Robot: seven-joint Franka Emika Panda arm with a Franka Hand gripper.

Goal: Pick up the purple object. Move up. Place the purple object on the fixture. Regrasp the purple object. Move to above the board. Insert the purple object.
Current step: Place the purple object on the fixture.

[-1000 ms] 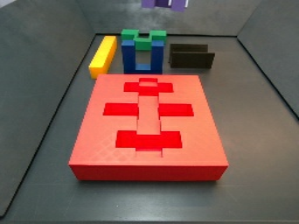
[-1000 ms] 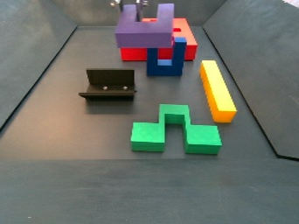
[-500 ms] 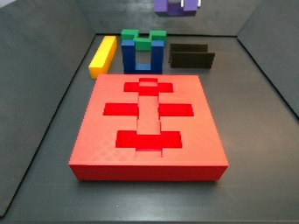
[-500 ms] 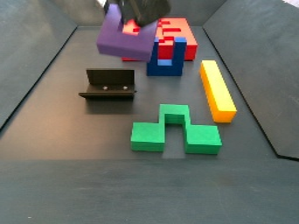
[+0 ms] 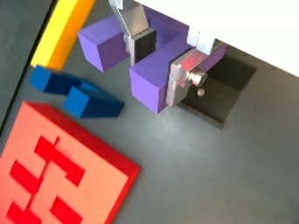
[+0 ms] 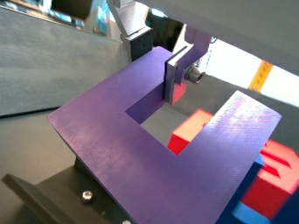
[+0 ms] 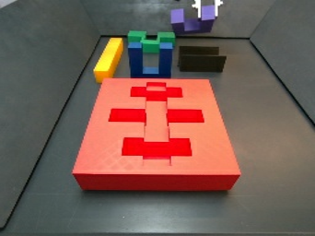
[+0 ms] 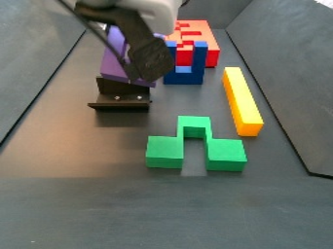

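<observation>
My gripper [image 5: 163, 61] is shut on the purple object [image 5: 146, 83], a U-shaped block. One finger [image 5: 142, 44] sits in the U's gap and the other finger [image 5: 184, 77] presses the outside of one prong. In a side view the purple object [image 8: 117, 53] hangs just over the black fixture [image 8: 121, 94] under my gripper [image 8: 135, 41]; I cannot tell whether they touch. It also shows in a side view [image 7: 185, 18] above the fixture [image 7: 202, 61]. The red board [image 7: 154, 129] lies flat with cross-shaped slots. In a wrist view the purple object [image 6: 117, 149] fills the frame above the fixture [image 6: 59, 206].
A blue block [image 8: 184, 66] stands by the board's end [image 8: 196, 39]. A yellow bar [image 8: 240, 97] lies beside it. A green U-shaped piece [image 8: 193, 144] lies on the floor past the fixture. Dark walls enclose the floor.
My gripper has carried the purple object down and sideways, from high near the blue block to just over the fixture. Nothing else has moved.
</observation>
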